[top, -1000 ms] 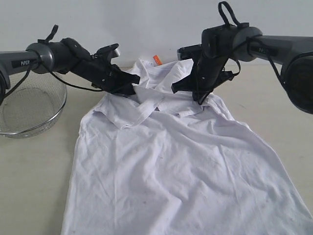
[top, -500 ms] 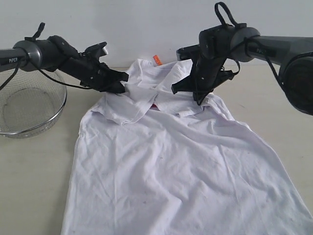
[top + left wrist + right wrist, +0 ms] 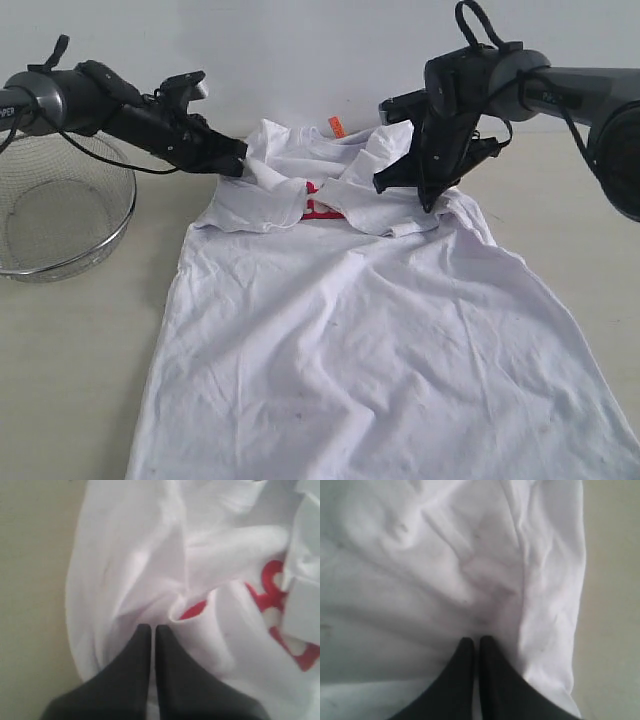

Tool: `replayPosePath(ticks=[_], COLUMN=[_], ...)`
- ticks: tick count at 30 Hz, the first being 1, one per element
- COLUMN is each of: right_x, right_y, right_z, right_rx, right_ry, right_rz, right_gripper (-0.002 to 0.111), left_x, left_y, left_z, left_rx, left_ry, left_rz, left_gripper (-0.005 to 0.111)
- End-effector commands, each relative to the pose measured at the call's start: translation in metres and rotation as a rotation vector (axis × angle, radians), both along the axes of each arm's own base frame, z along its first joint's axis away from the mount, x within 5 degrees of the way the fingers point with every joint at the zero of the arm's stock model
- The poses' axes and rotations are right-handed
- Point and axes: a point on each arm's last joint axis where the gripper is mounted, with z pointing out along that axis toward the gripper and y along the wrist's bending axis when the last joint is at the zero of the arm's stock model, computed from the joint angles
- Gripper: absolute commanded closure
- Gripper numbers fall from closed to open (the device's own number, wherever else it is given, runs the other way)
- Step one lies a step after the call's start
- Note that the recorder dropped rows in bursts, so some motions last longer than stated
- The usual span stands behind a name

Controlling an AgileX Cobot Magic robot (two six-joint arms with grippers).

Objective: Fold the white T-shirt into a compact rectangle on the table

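The white T-shirt [image 3: 370, 340] lies spread on the beige table [image 3: 70, 380], hem toward the near edge, collar and orange neck tag [image 3: 338, 127] at the far end. Its shoulder parts are bunched and part of the red lettering [image 3: 322, 208] shows between them. My left gripper [image 3: 238, 165] is shut on cloth at the shirt's left shoulder; in the left wrist view the fingers [image 3: 142, 645] pinch white fabric [image 3: 150, 570] beside red letters [image 3: 280, 595]. My right gripper [image 3: 405, 190] is shut on the right shoulder cloth, its fingers [image 3: 490, 655] closed on a fold [image 3: 470, 570].
A round wire-mesh basket [image 3: 60, 215] stands at the left of the table, just below the left arm [image 3: 90, 100]. A pale wall [image 3: 300, 50] rises behind the table. The right arm [image 3: 560, 90] reaches in from the right edge.
Both grippers have pulled apart, left going left and right going right, drawing the bunched shoulders outward. The red lettering and more of the collar now show between them.
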Motion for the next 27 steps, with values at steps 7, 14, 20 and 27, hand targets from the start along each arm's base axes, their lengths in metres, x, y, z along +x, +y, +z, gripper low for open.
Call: replayPosePath(ticks=[7, 14, 20, 27], right_x=[-0.011, -0.011, -0.011, -0.013], right_y=[0.035, 0.074, 0.083, 0.095], right_z=[0.021, 0.027, 0.027, 0.014], right_rx=[0.261, 0.339, 0.439, 0.612], right_ry=[0.037, -0.061, -0.074, -0.012], right_rz=[0.267, 0.346, 0.299, 0.242], right_gripper=[0.109, 0.109, 0.109, 0.095], left_x=[-0.002, -0.004, -0.005, -0.007], left_y=[-0.015, -0.014, -0.013, -0.013], left_z=[0.039, 0.036, 0.035, 0.034], left_rx=[-0.032, 0.011, 0.032, 0.030], left_ry=[-0.092, -0.074, -0.072, -0.054], left_rz=[-0.053, -0.078, -0.090, -0.109], left_gripper=[0.102, 0.102, 0.102, 0.102])
